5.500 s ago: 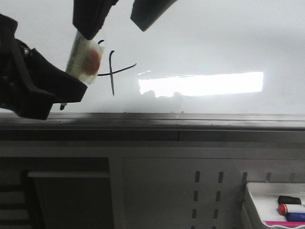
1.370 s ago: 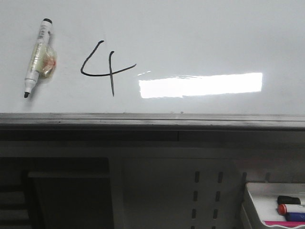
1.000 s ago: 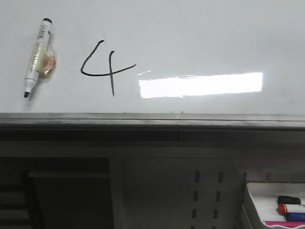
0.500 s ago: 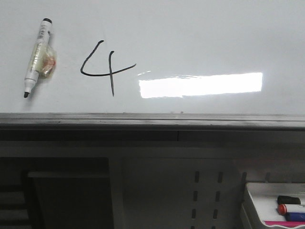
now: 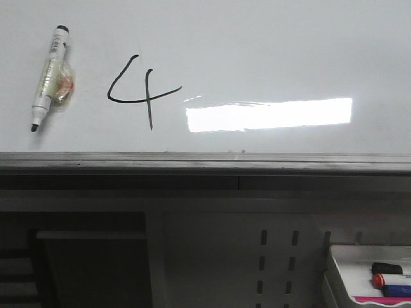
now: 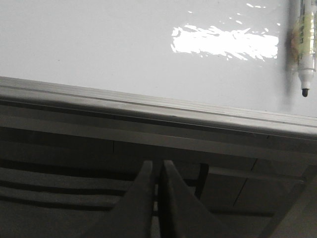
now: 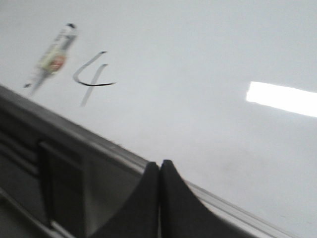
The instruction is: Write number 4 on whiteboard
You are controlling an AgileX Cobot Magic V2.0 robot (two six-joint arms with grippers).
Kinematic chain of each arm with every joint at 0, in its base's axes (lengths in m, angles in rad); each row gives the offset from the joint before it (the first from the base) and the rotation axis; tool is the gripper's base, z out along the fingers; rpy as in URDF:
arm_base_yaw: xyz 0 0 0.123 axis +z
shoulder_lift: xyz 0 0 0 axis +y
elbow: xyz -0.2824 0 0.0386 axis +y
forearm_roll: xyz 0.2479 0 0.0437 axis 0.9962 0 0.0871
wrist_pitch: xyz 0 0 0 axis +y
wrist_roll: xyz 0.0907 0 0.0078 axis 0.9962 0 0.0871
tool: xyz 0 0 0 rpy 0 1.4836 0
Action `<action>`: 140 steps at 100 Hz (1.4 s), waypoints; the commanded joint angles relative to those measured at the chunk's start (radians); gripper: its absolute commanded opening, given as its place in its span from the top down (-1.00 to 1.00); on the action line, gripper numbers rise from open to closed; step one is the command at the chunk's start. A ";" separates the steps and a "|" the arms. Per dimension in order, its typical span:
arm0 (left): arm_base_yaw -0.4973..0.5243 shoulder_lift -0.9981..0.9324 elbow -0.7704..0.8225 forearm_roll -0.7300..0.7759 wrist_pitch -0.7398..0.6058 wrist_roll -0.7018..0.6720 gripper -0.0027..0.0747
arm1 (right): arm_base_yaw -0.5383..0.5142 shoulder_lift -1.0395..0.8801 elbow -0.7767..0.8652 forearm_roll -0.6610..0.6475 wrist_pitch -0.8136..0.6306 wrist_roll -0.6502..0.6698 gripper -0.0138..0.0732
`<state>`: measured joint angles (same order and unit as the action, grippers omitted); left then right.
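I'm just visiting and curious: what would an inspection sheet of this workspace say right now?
Surface: whiteboard, glossy white, with a bright rectangular glare.
Job's things: number 4 drawn in thin black line; uncapped marker lies to its left, apart from it.
Clutter: small tray at lower right holding spare markers.
Grippers: left gripper shut, empty; right gripper shut, empty; both off the board.
Cables: nothing seen.
Surroundings: grey ledge along the board's edge; perforated panel below.
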<state>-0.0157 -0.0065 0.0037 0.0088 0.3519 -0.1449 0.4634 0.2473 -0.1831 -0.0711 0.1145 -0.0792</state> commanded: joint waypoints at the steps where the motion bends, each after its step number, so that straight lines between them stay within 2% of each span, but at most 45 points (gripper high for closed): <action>1: 0.000 -0.025 0.034 -0.002 -0.031 0.000 0.98 | -0.134 0.004 -0.027 -0.008 -0.082 0.001 0.83; 16: 0.000 -0.025 0.034 -0.002 -0.031 0.000 0.98 | -0.381 0.004 -0.027 -0.008 -0.080 0.001 0.83; 23: 0.000 -0.025 0.034 -0.002 -0.031 0.000 0.98 | -0.462 0.004 -0.025 -0.008 -0.071 0.001 0.83; 33: 0.000 -0.025 0.034 -0.002 -0.031 0.000 0.98 | -0.523 -0.019 0.011 -0.007 -0.071 0.001 0.83; 58: 0.000 -0.025 0.034 -0.002 -0.031 0.000 0.98 | -0.530 -0.212 0.223 0.025 -0.071 0.001 0.83; 63: 0.000 -0.025 0.034 -0.002 -0.031 0.000 0.98 | -0.530 -0.268 0.212 0.036 0.079 0.001 0.83; 77: 0.000 -0.023 0.034 -0.002 -0.031 0.000 0.98 | -0.532 -0.274 0.219 0.042 0.212 0.001 0.83; 140: 0.000 -0.023 0.034 -0.002 -0.031 0.000 0.98 | -0.532 -0.274 0.219 0.042 0.206 0.001 0.83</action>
<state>-0.0157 -0.0065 0.0037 0.0088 0.3519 -0.1449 -0.0604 -0.0094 0.0151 -0.0312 0.3337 -0.0792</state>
